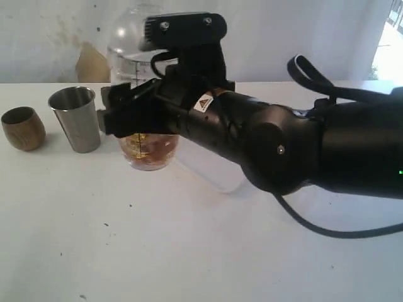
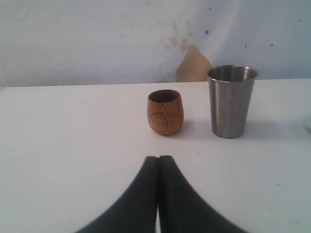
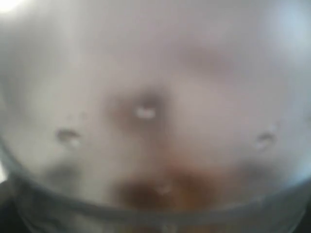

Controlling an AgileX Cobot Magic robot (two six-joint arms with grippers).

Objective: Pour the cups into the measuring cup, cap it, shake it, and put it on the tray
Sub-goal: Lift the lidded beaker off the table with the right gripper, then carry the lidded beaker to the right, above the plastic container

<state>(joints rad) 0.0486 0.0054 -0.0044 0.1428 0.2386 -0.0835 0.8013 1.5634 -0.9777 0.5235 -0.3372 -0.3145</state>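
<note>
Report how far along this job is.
Pouring looks done: the wooden cup and steel tumbler stand upright aside, and golden-brown contents sit in the measuring cup. In hand: the right end effector is at that cup; the left end effector is shut, empty. Left: shaking, then the tray, partly in view; capping unclear.

wall (image 1: 315,31): your white backdrop, tan patch (image 1: 92,65) on it | table (image 1: 157,251): plain white, speckled | light: daylight glare (image 1: 385,53) far right

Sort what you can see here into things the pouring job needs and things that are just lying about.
Needed for the job: measuring cup, steel tumbler, wooden cup.
Just lying about: black cable, brown wall patch.
</note>
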